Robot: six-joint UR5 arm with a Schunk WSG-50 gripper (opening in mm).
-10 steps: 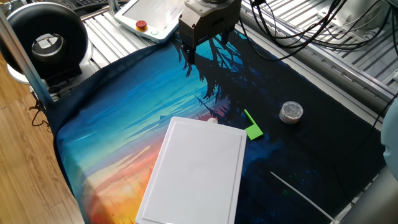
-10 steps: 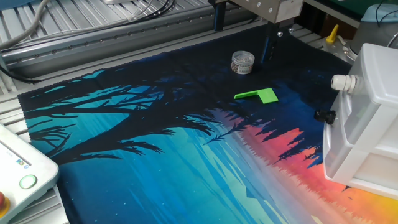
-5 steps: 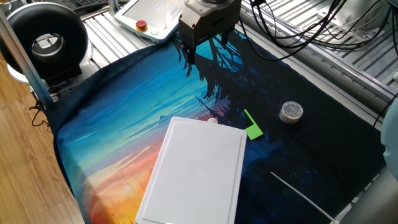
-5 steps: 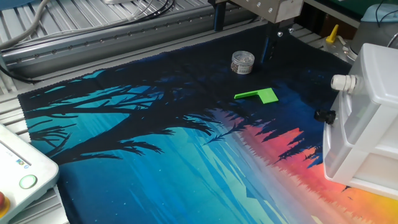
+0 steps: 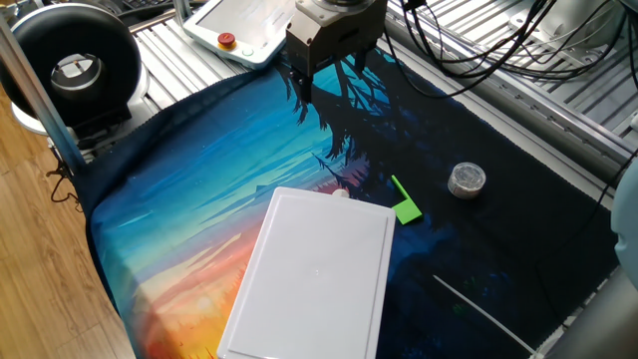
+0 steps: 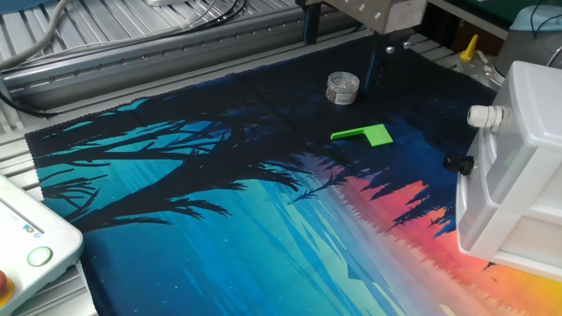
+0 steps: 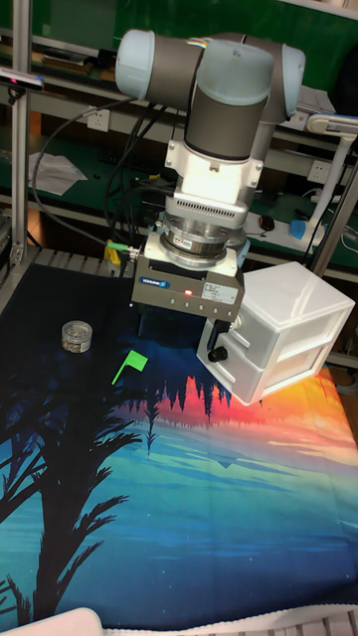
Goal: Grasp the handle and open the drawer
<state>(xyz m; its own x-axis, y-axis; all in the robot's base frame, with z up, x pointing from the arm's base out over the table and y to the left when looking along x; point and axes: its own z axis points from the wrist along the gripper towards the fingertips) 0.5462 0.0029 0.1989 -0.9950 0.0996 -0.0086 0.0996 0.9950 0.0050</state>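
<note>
- White plastic, tiny and rounded, the knob handle [image 6: 481, 115] is set on the front of the thin-walled white plastic drawer [image 6: 522, 140], well apart from the two-finger pincer [image 6: 342, 63] and lower than it.
- The pincer is held apart, with nothing between its fingers.
- A slip is judged likely if so tiny a knob is closed on off-centre.
- The small round black knob [image 6: 457, 163] just beneath could be taken by mistake.
- The whole large white plastic box [image 6: 536, 88] might be dragged rather than opened.

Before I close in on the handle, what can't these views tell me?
- Finger gap: the fingers are dark on dark cloth; the other fixed view crops the gripper at its top edge.
- Handle: behind the gripper in the tall view; a sliver in one fixed view.
- Drawer: cut by the right edge, other fixed view.
</note>
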